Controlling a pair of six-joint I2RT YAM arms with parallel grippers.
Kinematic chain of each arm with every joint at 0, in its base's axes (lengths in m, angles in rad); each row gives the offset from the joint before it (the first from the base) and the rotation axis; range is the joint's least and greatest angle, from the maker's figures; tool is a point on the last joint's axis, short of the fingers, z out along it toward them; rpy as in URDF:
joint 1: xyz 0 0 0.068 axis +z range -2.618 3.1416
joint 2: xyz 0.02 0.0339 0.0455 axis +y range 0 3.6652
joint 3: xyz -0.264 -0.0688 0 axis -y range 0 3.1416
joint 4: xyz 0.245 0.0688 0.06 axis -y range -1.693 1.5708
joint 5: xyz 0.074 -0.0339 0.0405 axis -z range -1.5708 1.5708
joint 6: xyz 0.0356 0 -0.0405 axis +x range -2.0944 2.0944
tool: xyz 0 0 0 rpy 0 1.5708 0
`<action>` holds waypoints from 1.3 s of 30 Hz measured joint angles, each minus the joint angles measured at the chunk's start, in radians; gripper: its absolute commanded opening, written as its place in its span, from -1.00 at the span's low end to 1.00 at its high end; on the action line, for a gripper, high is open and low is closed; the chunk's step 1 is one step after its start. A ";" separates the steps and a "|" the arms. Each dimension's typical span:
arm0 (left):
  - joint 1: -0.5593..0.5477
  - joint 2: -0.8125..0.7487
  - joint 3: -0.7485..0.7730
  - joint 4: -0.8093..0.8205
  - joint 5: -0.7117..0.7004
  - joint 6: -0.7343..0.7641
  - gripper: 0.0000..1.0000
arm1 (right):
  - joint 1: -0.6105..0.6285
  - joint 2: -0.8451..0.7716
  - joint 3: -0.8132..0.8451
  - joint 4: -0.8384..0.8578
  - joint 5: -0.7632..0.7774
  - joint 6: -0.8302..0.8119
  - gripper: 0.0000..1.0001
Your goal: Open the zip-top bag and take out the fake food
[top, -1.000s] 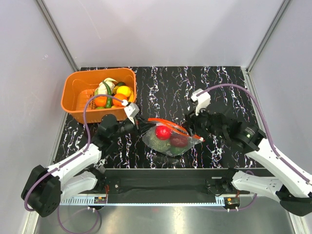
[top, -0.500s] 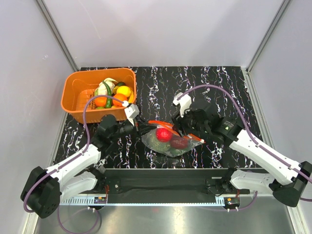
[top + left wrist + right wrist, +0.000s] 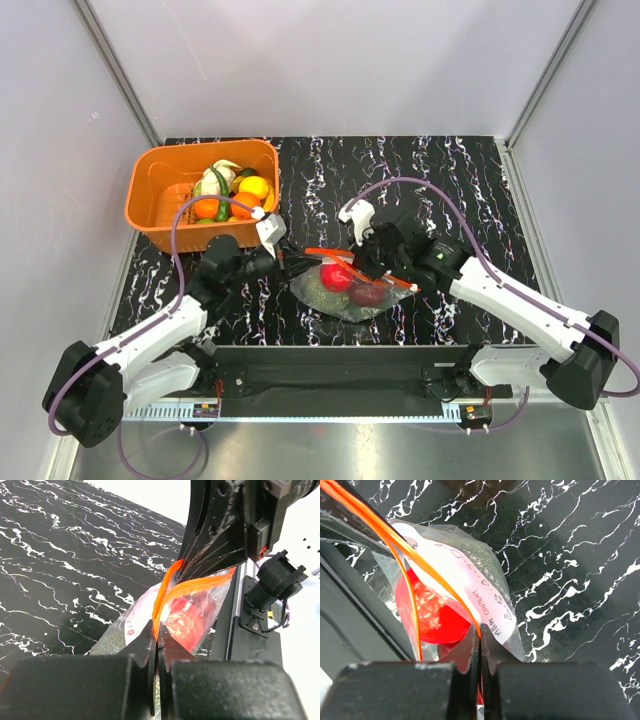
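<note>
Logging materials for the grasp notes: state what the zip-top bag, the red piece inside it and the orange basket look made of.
Zip-top bag: thin clear plastic film, crinkled and see-through, with an orange zip strip. Red piece: apparently hard plastic, glossy with highlights. Orange basket: seemingly rigid moulded plastic, slotted floor, fairly matte.

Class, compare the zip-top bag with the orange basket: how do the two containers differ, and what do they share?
The zip-top bag is clear, crinkly plastic; the orange basket is opaque and rigid. The bag lies at the table's near middle, pinched at its orange strip by the left pincer and right pincer; the basket stands untouched at the far left. Both hold fake food.
</note>
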 measured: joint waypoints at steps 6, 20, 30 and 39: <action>-0.002 0.038 0.048 -0.035 -0.001 0.017 -0.95 | 0.001 0.004 0.011 -0.016 0.059 0.017 -1.00; -0.002 0.134 0.260 -0.177 -0.171 0.079 0.12 | -0.002 -0.002 0.155 -0.237 0.373 0.138 -1.00; -0.187 -0.090 0.220 -0.175 -0.329 0.082 0.26 | -0.002 0.070 0.175 -0.251 0.433 0.248 -1.00; -0.342 0.074 0.246 -0.142 -0.328 0.147 0.29 | -0.002 0.091 0.162 -0.198 0.412 0.309 -1.00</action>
